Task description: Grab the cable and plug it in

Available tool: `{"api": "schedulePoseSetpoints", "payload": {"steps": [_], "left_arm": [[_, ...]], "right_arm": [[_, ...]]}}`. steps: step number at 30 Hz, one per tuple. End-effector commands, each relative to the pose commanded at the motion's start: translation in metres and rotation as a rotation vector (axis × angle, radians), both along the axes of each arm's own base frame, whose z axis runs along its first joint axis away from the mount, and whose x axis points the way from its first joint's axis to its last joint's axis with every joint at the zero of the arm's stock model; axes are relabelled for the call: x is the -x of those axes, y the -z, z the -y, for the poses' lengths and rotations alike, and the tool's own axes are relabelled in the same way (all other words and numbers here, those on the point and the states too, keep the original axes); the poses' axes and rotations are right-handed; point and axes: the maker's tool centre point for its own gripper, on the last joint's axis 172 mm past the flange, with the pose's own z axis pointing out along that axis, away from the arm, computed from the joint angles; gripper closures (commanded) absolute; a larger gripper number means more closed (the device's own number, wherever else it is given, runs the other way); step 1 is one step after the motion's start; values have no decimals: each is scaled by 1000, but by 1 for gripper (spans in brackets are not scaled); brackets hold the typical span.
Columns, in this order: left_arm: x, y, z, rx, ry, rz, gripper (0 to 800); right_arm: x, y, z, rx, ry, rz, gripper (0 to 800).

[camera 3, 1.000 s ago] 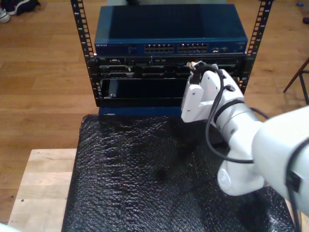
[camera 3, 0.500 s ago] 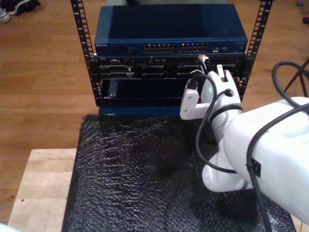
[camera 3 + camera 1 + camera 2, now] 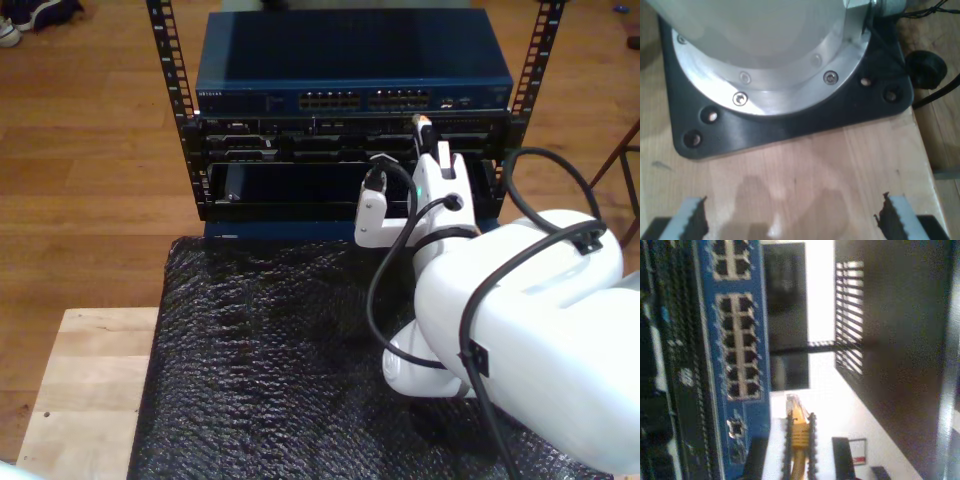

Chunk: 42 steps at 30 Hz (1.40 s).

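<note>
Pale wooden surface (image 3: 85,385), largely covered by a black crinkled plastic sheet (image 3: 270,370) lying directly on it. On the brown wood-plank floor (image 3: 90,170) beyond stands a black metal rack (image 3: 183,120); a blue network switch (image 3: 350,60) rests at its top.

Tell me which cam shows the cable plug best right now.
Second wrist view: the cable sits between my second gripper's jaws, its clear plug tip toward the blue switch ports. In the exterior view the plug is a small speck above the arm. The first wrist view faces an arm base.
</note>
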Motion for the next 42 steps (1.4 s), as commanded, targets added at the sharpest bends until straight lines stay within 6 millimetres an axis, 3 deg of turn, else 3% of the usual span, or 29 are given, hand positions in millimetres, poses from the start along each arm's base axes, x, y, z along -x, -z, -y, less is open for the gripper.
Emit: {"api": "schedulePoseSetpoints", "payload": {"steps": [3, 8, 11, 16, 26, 34, 42], "left_arm": [[0, 0, 0, 0, 0, 0, 0], [0, 0, 0, 0, 0, 0, 0], [0, 0, 0, 0, 0, 0, 0], [0, 0, 0, 0, 0, 0, 0], [0, 0, 0, 0, 0, 0, 0], [0, 0, 0, 0, 0, 0, 0], [0, 0, 0, 0, 0, 0, 0]], "right_arm": [[0, 0, 3, -4, 13, 0, 800], [5, 0, -10, 0, 10, -2, 800], [7, -8, -11, 23, 43, 20, 800], [6, -2, -19, 29, 79, 17, 800], [2, -5, -12, 61, 123, 21, 800], [5, -8, -18, 54, 122, 26, 800], [16, -6, -33, 67, 124, 17, 800]]}}
